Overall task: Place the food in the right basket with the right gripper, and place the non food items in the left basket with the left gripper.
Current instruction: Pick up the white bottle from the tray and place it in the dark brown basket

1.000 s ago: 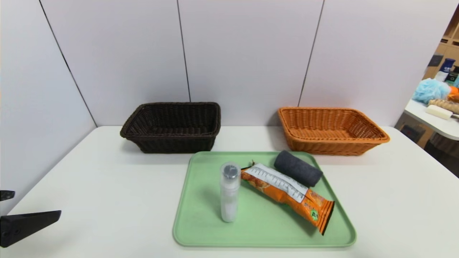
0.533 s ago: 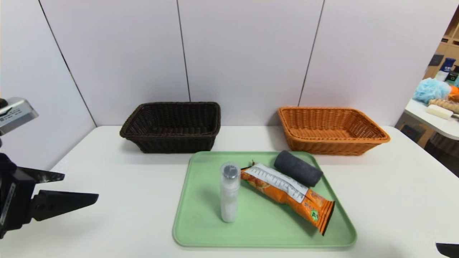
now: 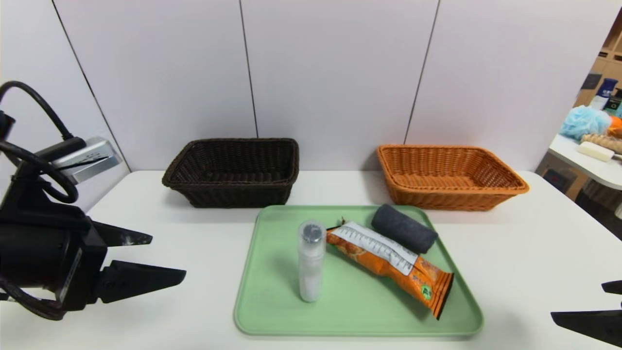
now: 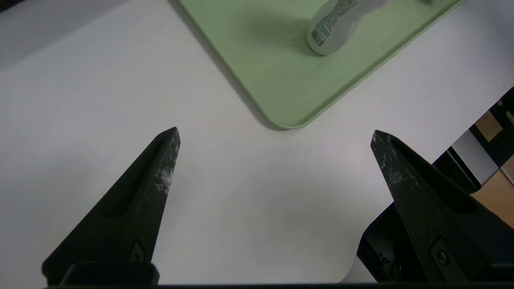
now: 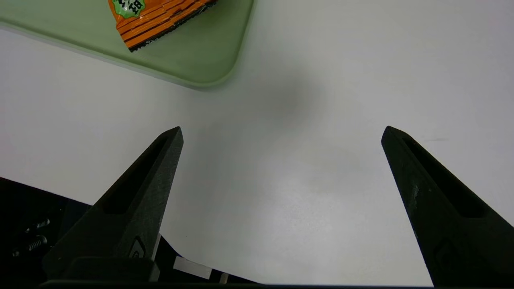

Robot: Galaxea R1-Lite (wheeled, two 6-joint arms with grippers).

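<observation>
Both our wide-open, empty tools, left (image 3: 169, 256) and right (image 3: 582, 301), have advanced; hasty closing could topple the tube (image 3: 311, 267).

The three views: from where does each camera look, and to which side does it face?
Head view: on the robot's head, facing forward and down at the tray and both baskets; both grippers show.
Left wrist view: on the left arm, facing the table; the open left gripper shows.
Right wrist view: on the right arm, facing the table; the open right gripper shows.
Both wrist views share the tray.
</observation>
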